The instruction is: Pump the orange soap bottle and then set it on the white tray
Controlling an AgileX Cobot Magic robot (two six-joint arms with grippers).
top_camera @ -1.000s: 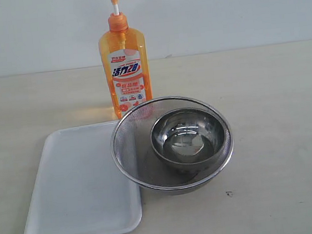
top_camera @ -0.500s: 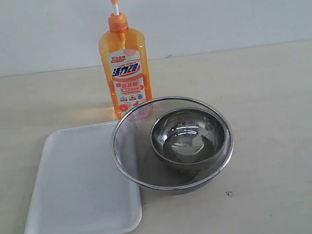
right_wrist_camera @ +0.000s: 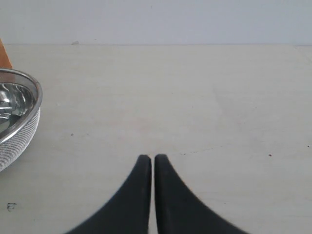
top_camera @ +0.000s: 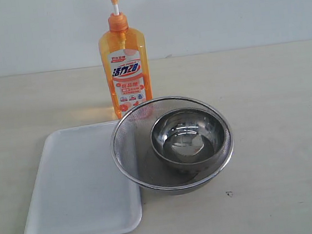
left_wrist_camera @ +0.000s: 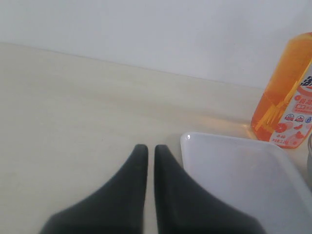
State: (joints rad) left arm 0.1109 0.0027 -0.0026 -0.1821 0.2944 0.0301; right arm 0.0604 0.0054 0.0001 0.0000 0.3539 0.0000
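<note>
1. Currently, in the exterior view, the orange soap bottle (top_camera: 125, 70) stands on the table (top_camera: 278, 109) at 12 o'clock of the layout. It is upright, long axis vertical, pump head at the top, white stem showing, nozzle pointing to 3 o'clock.
2. The white tray (top_camera: 69, 193) lies flat at 7 o'clock from the bottle, with nothing on it. The bottle is off the tray, just beyond its far right corner.
3. A mesh strainer (top_camera: 126, 145) with a steel bowl (top_camera: 164, 144) inside sits at 5 o'clock from the bottle. Its rim overlaps the tray's right edge and hides the bottle's base.
4. Left gripper (left_wrist_camera: 146, 148): fingers pressed together, only a thin slit between them, holding nothing. It hangs over bare table beside the tray's near corner.
5. Right gripper (right_wrist_camera: 147, 158): fingers likewise together, nothing held, over bare table beyond the strainer.
6. Key relation: taking the left fingers' heading as 12, the bottle lies at about 2 o'clock, past the tray. The right wrist view catches only an orange sliver at its edge.
7. Judgement: the left arm looks nearer. Pump not yet pressed; the fingers must spread before any side grip on the upright body.
</note>
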